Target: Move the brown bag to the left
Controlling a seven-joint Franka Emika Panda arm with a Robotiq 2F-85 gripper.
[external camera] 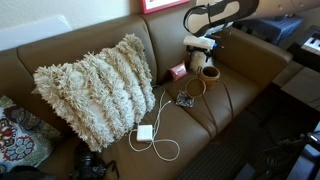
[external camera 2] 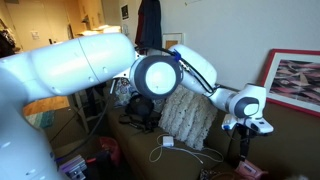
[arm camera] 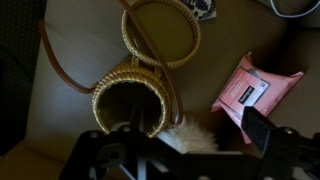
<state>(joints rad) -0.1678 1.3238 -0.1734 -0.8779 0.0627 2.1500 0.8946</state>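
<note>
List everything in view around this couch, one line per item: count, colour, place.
couch: one, brown, fills the scene
shaggy pillow: one, cream, leaning on the backrest
patterned pillow: one, red and white, at the frame edge beside the shaggy pillow
charger: one, white, with a looping cable, on the seat in front of the shaggy pillow
brown bag: one, tan, on the seat below the end effector
pink packet of wipes: one, pink, beside the brown bag
white fluffy item: one, white, against the bag in the wrist view
framed picture: one, red frame, on the wall above the couch
robot arm: one, white
end effector: one, dark, just above the bag; it is open
</note>
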